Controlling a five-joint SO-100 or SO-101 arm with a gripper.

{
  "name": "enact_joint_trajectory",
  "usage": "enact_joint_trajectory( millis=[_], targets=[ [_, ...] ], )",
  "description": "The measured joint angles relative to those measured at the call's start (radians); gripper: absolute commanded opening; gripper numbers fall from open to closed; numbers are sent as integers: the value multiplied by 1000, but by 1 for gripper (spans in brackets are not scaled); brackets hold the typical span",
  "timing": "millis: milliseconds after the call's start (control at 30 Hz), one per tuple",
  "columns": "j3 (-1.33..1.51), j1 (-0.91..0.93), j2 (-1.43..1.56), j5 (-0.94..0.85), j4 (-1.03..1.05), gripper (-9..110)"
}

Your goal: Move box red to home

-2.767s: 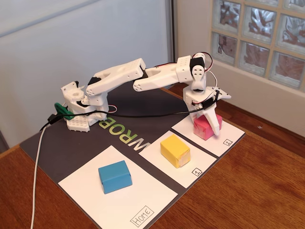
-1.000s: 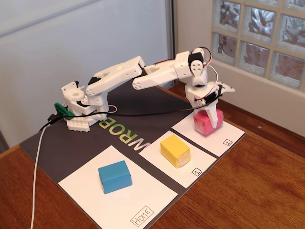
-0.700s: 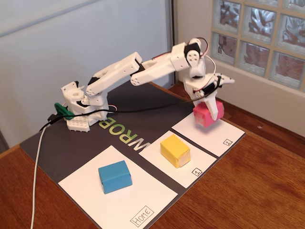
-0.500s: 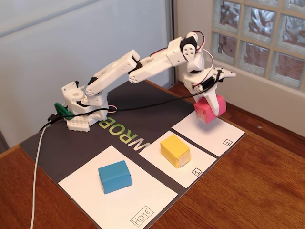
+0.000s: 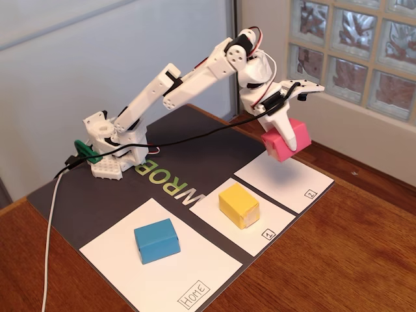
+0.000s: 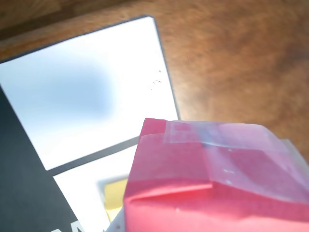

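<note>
Fixed view: white two-finger gripper [image 5: 286, 133] at upper right of frame, fingers closed on small pinkish-red paper-faced box [image 5: 286, 138], held in air above small white sheet marked 2 [image 5: 286, 184]. Large white paper sheet labelled HOME [image 5: 162, 266] at lower left, blue block [image 5: 156, 240] already on it; yellow block [image 5: 238, 205] on sheet 1 between.

Wrist view: red box [image 6: 212, 179] fills lower right, tape on top face; fingers hidden.

Advice: keep height, carry clear over yellow block, lower onto bare paper beside blue block.
</note>
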Motion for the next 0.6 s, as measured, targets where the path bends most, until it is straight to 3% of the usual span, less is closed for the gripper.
enact_joint_trajectory(
  millis=[300,600],
  targets=[
    [14,114,94,21,6,-1],
    [273,178,304,0,6,-1]
  ],
)
